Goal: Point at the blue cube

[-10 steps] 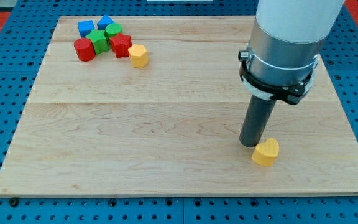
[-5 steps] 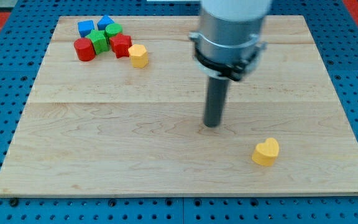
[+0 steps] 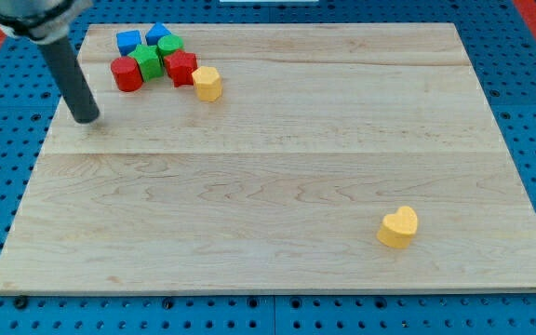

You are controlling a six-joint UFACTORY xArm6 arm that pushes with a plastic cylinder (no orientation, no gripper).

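The blue cube (image 3: 128, 42) sits near the board's top left corner, at the left end of a tight cluster. My tip (image 3: 87, 118) rests on the board to the lower left of that cluster, well below the blue cube and apart from every block. A second blue block (image 3: 157, 34) lies just to the cube's right. Below them are a red cylinder (image 3: 126, 74), two green blocks (image 3: 147, 63) (image 3: 169, 46) and a red block (image 3: 181, 68).
A yellow block (image 3: 207, 84) touches the cluster's lower right side. A yellow heart (image 3: 398, 227) lies alone at the lower right of the wooden board (image 3: 277, 158). Blue pegboard surrounds the board.
My tip has swept from beside the yellow heart at the lower right, across the middle of the board, to the upper left near the cluster. No block has moved.
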